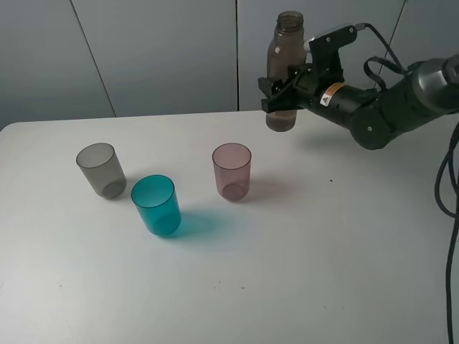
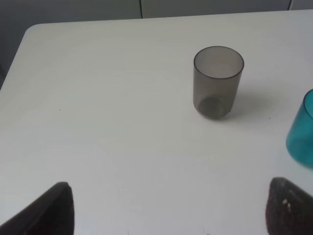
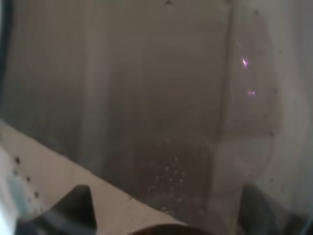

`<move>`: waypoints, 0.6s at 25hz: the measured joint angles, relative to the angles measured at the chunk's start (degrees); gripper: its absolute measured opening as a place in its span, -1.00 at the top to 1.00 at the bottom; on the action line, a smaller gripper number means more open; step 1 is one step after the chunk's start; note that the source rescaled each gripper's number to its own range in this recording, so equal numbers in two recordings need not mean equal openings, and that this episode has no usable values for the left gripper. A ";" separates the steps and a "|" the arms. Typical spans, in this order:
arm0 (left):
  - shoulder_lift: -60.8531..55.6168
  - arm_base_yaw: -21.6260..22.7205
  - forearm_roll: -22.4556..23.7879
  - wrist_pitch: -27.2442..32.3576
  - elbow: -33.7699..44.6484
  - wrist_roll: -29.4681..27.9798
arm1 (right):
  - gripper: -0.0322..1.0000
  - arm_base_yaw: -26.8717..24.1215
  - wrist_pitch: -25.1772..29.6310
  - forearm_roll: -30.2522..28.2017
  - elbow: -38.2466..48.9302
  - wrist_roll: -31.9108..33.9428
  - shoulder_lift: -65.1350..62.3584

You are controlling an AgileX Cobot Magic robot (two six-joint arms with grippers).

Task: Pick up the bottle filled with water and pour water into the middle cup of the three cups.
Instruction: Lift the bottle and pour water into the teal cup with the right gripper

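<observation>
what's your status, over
Right pincer shut on the bottle, upright. Left pincer open, empty. Pink cup between bottle and teal cup.

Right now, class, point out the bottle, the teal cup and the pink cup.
bottle [image 1: 285,51]: exterior high view, upper body above the claw.
teal cup [image 1: 161,213]: exterior high view, side wall.
pink cup [image 1: 233,179]: exterior high view, side wall.

White table [image 1: 323,272]: spreading across most of the view, rounded corner showing at far left, a few tiny dark specks [image 1: 330,180] dotting it. Grey wall panels [image 1: 158,50]: standing behind its far edge, thin seams running between them.
</observation>
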 joint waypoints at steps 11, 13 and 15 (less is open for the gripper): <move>0.00 0.00 0.00 0.00 0.00 -0.21 | 0.88 11.21 7.53 -13.27 -16.95 1.55 4.36; 0.00 0.00 0.00 0.00 0.00 -0.21 | 0.88 12.55 7.53 -16.31 -18.65 1.55 6.14; 0.00 0.00 0.00 0.00 0.00 -0.21 | 0.88 13.22 7.53 -20.20 -19.76 1.59 7.40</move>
